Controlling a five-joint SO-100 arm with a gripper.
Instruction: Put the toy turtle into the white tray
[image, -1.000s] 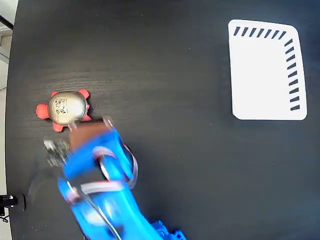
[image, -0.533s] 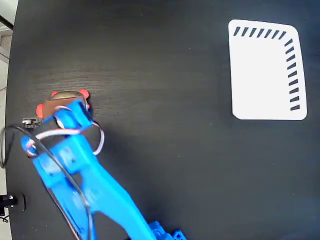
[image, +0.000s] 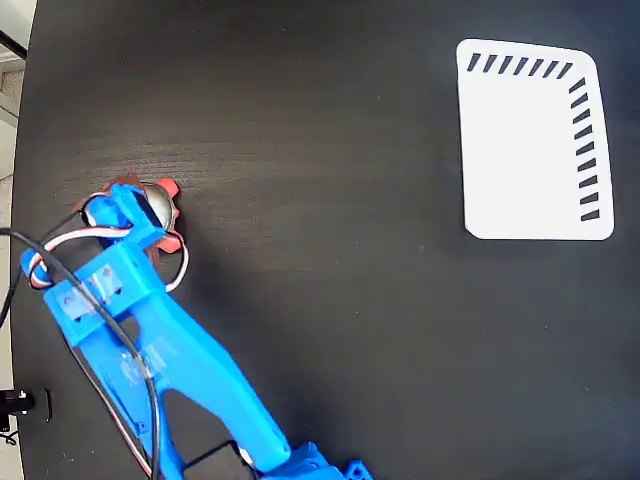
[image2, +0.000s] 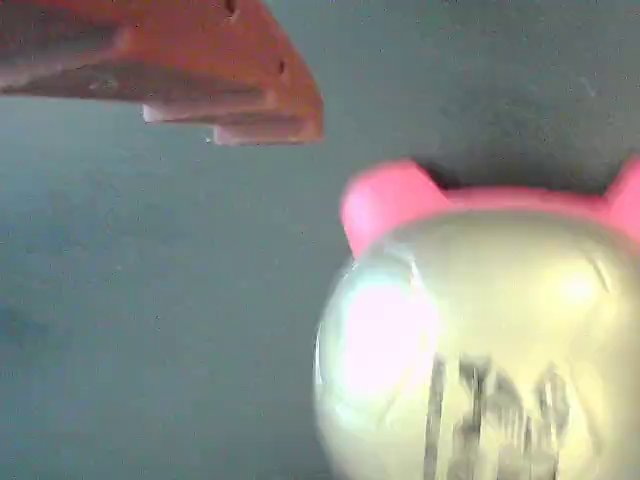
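The toy turtle (image: 161, 202) lies at the left of the black table, mostly hidden under the blue arm; only a red leg and a sliver of shell show in the fixed view. In the wrist view the turtle (image2: 480, 340) fills the lower right, its shiny silver-beige shell with a dark mark and its pink-red legs. My gripper (image: 126, 208) hangs directly over it, open. One orange finger (image2: 220, 85) sits at the upper left, apart from the shell; the other finger is out of frame. The white tray (image: 530, 140) with dark stripes lies far off at the upper right.
The blue arm (image: 170, 360) runs from its base at the bottom edge up to the left. White and red cables (image: 40, 262) loop off its left side. The table's left edge (image: 24, 200) is close to the turtle.
The arm swung up and left from below the turtle until the gripper came over it, covering most of the shell. The turtle and tray have not moved.
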